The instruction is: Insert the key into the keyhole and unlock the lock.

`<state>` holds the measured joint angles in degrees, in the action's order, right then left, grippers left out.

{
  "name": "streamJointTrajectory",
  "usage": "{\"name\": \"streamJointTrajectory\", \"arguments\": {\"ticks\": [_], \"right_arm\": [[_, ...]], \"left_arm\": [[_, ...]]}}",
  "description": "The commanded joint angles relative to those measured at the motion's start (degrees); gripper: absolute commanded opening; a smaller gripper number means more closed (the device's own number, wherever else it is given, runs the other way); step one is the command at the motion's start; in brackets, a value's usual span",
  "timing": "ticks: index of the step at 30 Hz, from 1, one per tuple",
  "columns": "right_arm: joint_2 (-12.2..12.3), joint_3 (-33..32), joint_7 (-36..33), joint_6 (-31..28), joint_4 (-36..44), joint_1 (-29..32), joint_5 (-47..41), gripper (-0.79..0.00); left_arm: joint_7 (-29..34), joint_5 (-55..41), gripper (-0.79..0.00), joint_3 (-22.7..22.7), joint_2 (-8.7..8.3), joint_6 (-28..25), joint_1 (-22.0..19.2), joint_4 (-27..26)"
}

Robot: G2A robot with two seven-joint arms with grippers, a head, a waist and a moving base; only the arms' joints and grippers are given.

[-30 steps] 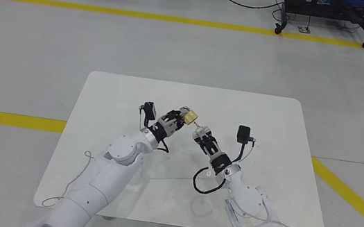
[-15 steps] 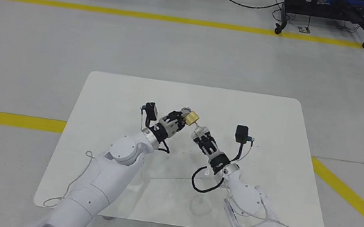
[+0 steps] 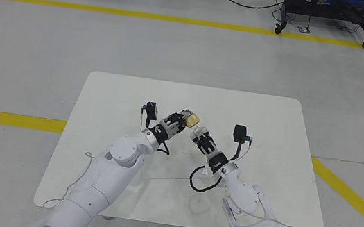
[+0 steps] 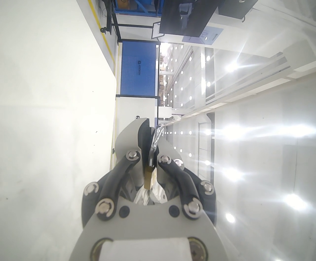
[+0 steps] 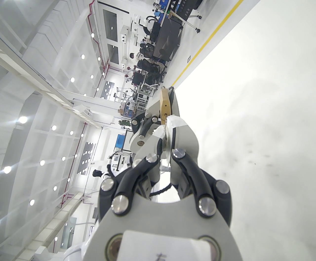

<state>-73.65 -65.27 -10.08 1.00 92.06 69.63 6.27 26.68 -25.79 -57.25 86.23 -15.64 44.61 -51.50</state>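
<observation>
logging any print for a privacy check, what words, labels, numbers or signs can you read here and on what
Nothing reads well enough to quote.
blue panel: small sideways logo, a brand mark, left unquoted.
wall posters: print too small to read.
label on the base of the right gripper: one mark, cut off by the frame edge.
padlock: no print visible.

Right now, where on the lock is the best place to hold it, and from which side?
Pinch the lock across its brass body's flat faces, coming from the side away from the key, as the left gripper does. That likely leaves the keyhole end bare toward the right gripper.
</observation>
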Motion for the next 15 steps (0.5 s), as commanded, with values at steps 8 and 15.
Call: {"name": "streamJointTrajectory", "arguments": {"ticks": [8, 15], "right_arm": [[-0.3, -0.3, -0.3, -0.1, -0.2, 0.0, -0.1, -0.483], [-0.2, -1.4, -1.5, -1.5, 0.6, 0.9, -0.8, -0.449]], "left_arm": [[-0.6, 2.4, -0.785, -0.4, -0.01, 0.7, 0.8, -1.8], [-1.1, 2.3, -0.785, -2.0, -0.15, 0.0, 1.3, -1.8]]}}
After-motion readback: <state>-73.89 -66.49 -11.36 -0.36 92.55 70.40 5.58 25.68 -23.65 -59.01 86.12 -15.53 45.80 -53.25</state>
